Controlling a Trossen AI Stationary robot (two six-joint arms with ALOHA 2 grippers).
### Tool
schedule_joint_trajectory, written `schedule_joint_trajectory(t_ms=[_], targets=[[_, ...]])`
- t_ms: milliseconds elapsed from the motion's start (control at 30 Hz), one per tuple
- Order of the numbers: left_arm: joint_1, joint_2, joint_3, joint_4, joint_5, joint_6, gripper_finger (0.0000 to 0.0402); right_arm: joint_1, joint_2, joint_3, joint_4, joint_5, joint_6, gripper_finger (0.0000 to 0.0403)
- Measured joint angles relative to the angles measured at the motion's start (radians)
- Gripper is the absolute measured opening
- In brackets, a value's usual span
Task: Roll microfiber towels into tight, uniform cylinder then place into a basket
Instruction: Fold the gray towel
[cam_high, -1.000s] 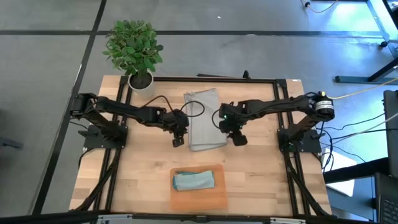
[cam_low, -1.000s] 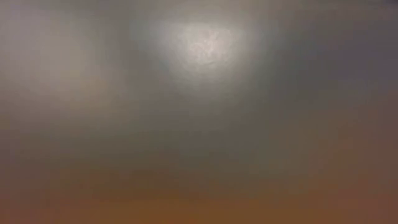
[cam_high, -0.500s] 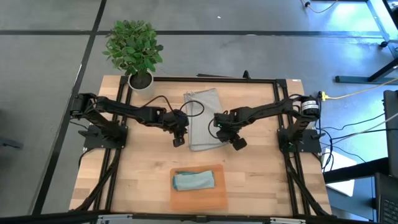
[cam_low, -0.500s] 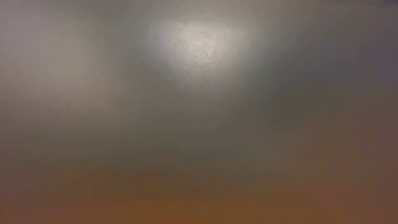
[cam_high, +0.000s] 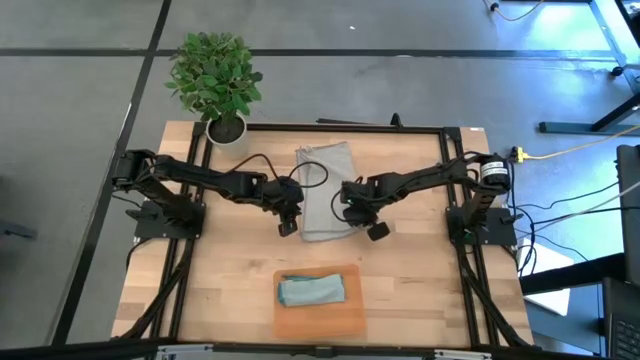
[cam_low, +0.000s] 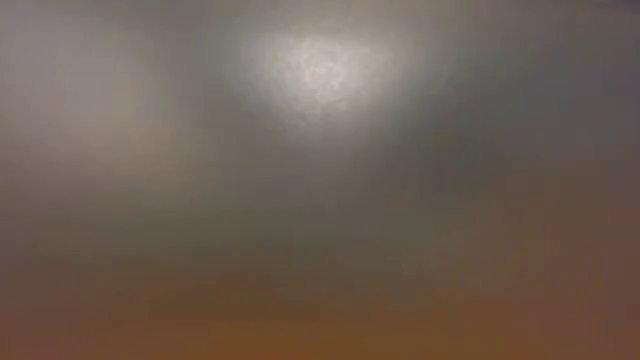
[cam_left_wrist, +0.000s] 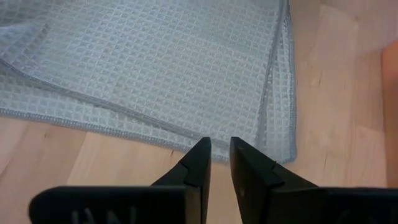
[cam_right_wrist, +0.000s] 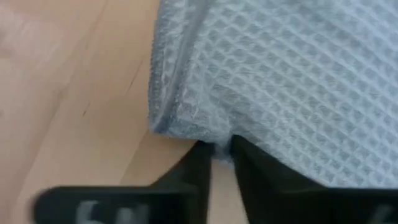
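One towel (cam_high: 311, 291) in basket (cam_high: 320, 322), another (cam_high: 326, 192) behind.

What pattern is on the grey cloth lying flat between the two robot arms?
The light grey microfiber towel has a waffle weave of tiny squares, clearest in the left wrist view.

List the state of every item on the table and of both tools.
Grey towel: flat on the table, not rolled.
Blue towel: rolled, lying in the basket.
Basket: holding only the blue towel.
Left tool: nearly shut, empty, at the grey towel's edge.
Right tool: pinching the grey towel's edge.
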Motion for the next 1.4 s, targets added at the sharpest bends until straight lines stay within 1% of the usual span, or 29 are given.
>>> schedule_joint_trajectory(t_ms=[67, 100, 133, 233, 400, 600, 733, 900, 1033, 1200, 1400], targets=[[0.000, 0.000, 0.000, 0.000, 0.000, 0.000, 0.0053, 0.000, 0.001, 0.000, 0.011, 0.002, 0.050, 0.0030], [0.000, 0.000, 0.000, 0.000, 0.000, 0.000, 0.0053, 0.000, 0.001, 0.000, 0.012, 0.001, 0.069, 0.0016], [0.000, 0.000, 0.000, 0.000, 0.000, 0.000, 0.0053, 0.000, 0.001, 0.000, 0.011, 0.001, 0.084, 0.0013], [0.000, 0.000, 0.000, -0.003, 0.000, -0.001, 0.0053, -0.009, 0.001, 0.004, 0.004, -0.012, 0.150, 0.0010], [-0.003, 0.000, 0.000, -0.076, 0.000, -0.034, 0.0053, -0.055, 0.000, 0.053, -0.031, -0.134, 0.242, 0.0005], [-0.032, 0.000, 0.000, -0.141, 0.000, -0.046, 0.0053, -0.116, -0.006, 0.155, -0.075, -0.167, 0.246, 0.0003], [-0.064, 0.000, 0.000, -0.132, 0.000, -0.068, 0.0053, -0.186, -0.006, 0.226, -0.098, -0.178, 0.248, 0.0002], [-0.102, 0.000, 0.000, -0.129, 0.001, -0.069, 0.0053, -0.274, -0.006, 0.272, -0.097, -0.193, 0.289, 0.0002], [-0.115, 0.000, 0.000, -0.129, -0.007, -0.069, 0.0053, -0.335, -0.006, 0.285, -0.069, -0.194, 0.298, 0.0001], [-0.116, 0.000, 0.000, -0.128, -0.007, -0.069, 0.0053, -0.400, -0.006, 0.308, 0.012, -0.194, 0.302, 0.0001], [-0.116, 0.000, 0.000, -0.128, -0.008, -0.069, 0.0053, -0.477, -0.004, 0.311, 0.120, -0.193, 0.382, 0.0000]])
